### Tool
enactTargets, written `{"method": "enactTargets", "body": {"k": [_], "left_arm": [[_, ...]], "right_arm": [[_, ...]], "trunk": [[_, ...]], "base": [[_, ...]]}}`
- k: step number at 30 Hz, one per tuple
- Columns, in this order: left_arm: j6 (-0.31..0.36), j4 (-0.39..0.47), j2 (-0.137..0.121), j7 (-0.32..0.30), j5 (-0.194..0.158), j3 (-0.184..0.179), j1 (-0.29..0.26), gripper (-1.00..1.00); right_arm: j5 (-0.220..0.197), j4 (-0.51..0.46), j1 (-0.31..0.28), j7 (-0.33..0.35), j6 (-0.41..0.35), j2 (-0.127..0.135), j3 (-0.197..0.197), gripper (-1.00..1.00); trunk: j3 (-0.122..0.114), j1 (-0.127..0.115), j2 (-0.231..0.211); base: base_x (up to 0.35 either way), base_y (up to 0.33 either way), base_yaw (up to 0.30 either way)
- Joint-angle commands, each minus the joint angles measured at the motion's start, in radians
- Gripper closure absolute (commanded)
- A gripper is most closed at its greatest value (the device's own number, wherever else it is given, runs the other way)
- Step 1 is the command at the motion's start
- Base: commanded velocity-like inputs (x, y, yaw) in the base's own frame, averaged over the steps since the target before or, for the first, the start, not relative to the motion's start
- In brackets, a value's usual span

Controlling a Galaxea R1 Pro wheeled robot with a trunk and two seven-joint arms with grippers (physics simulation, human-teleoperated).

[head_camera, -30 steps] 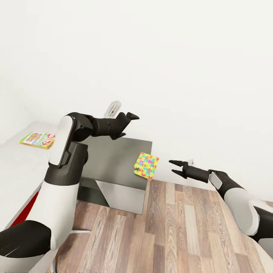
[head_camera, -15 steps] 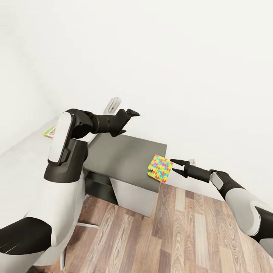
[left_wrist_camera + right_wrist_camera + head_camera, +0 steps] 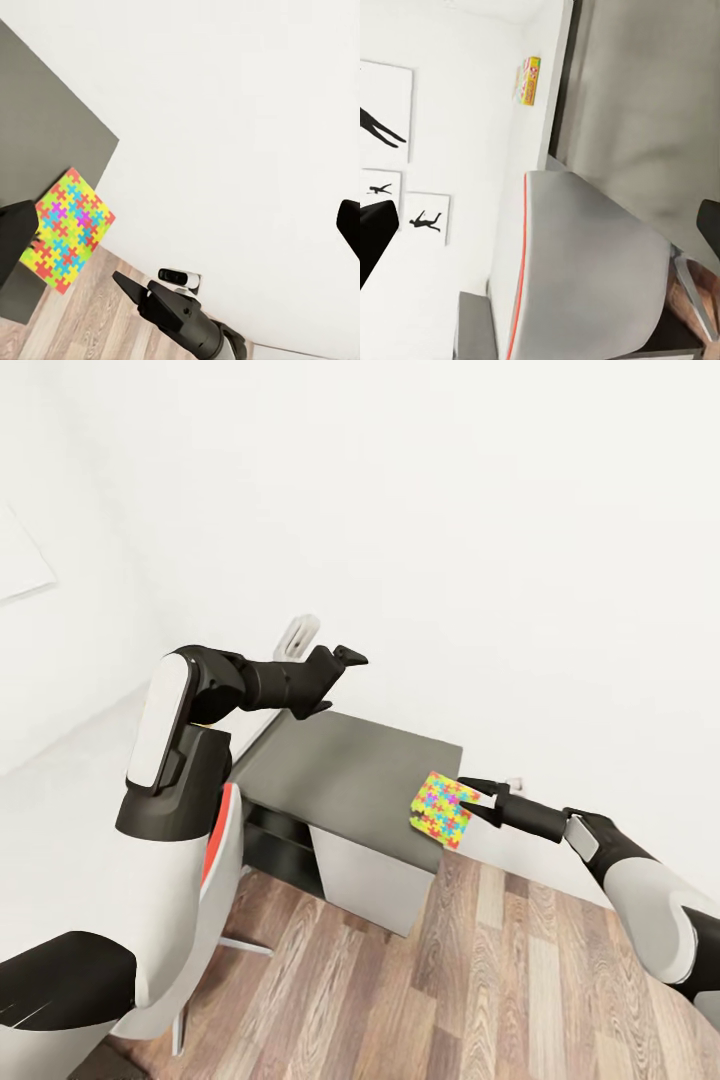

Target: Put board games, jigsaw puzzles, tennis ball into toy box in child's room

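A jigsaw puzzle (image 3: 443, 808) of bright interlocking pieces lies flat on the right corner of the table's dark grey top (image 3: 340, 770) and overhangs the edge. My right gripper (image 3: 468, 798) is open and level with the puzzle's outer edge. In the left wrist view a small gap shows between the puzzle (image 3: 66, 229) and the right gripper (image 3: 139, 285). My left gripper (image 3: 340, 680) is open and empty, held above the far side of the table. A board game (image 3: 529, 80) with a yellow, green and red cover lies on a pale surface beyond the grey top.
A white chair (image 3: 215, 840) with red trim stands at the table's near left side. A small white camera sits on the wrist behind the right gripper. Wood-plank floor (image 3: 480, 980) spreads to the right. Black silhouette pictures (image 3: 382, 127) hang on a wall.
The head view has swung, so the table sits further right and the board game has left it. My right gripper has closed most of its gap to the puzzle.
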State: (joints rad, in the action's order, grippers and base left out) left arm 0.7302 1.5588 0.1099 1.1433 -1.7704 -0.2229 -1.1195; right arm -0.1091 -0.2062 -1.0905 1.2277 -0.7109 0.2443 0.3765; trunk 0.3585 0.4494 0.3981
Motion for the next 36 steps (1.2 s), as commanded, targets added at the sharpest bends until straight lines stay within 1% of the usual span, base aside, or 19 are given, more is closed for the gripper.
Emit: {"method": "enactTargets", "body": {"k": [1,25,29,31,34,36], "left_arm": [[0.005,0.000,0.001,0.009,-0.006,0.001,-0.001,-1.00],[0.004,0.000,-0.001,0.009,-0.006,0.001,0.000,-1.00],[0.004,0.000,-0.001,0.009,-0.006,0.000,-0.001,-1.00],[0.004,0.000,-0.001,0.009,-0.006,0.000,-0.001,-1.00],[0.004,0.000,-0.001,0.009,-0.006,0.000,-0.001,-1.00],[0.003,-0.001,-0.001,0.008,-0.006,0.000,-0.001,-1.00]], "right_arm": [[-0.010,0.001,-0.001,0.000,-0.008,0.001,-0.005,-1.00],[-0.007,-0.013,0.000,0.005,-0.008,0.010,-0.004,-1.00],[-0.007,-0.031,0.006,0.005,-0.008,0.018,-0.004,-1.00],[-0.008,-0.059,0.021,0.006,-0.010,0.029,-0.004,-1.00],[-0.010,-0.077,0.030,0.006,-0.012,0.034,-0.004,-1.00],[-0.015,-0.114,0.049,0.007,-0.018,0.041,-0.004,-1.00]], "trunk": [[0.002,0.001,0.002],[0.001,0.001,0.002],[0.001,0.001,0.002],[0.001,0.001,0.002],[0.001,0.001,0.002],[0.001,0.001,0.002]], "base": [[0.000,0.000,0.052],[0.000,0.000,0.014],[0.000,0.000,0.001],[0.000,0.000,0.000],[0.000,0.000,0.000],[0.000,0.000,0.000]]}}
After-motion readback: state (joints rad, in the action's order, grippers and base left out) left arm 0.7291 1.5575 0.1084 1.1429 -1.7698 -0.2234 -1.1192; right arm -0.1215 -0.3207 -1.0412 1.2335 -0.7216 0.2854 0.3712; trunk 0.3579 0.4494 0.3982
